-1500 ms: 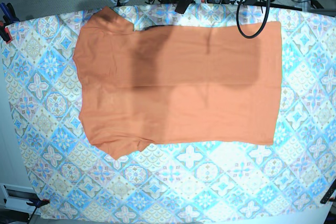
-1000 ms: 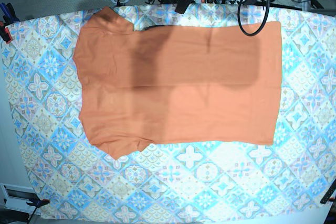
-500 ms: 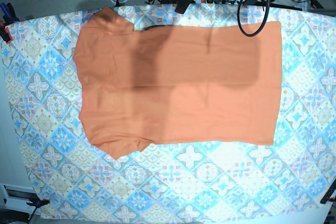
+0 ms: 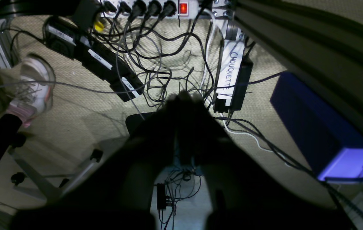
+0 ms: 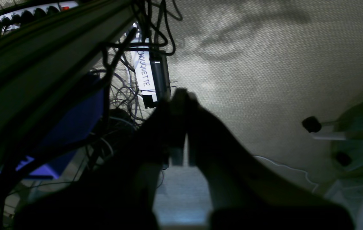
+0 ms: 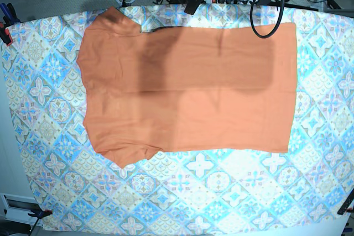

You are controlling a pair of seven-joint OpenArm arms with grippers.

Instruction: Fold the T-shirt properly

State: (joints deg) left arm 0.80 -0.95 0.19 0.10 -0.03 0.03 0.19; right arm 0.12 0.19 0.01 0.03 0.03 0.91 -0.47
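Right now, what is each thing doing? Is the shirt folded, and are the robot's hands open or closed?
T-shirt: spread flat on the tablecloth, not folded yet, sleeves out.
Tablecloth: laid flat under the shirt.
Left gripper: closed, holding nothing, away from the shirt, over the floor cables.
Right gripper: closed, holding nothing, also off the table.
Power strip switch: glowing red.

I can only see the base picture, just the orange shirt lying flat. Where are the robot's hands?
Observer: The left hand is shut and hangs over a floor full of cables, not over the T-shirt.
Operator: And the other one?
Observer: The right hand is shut too, holding nothing, above bare carpet.
Operator: Anything funny down there?
Observer: A white sneaker shows beside the cables.
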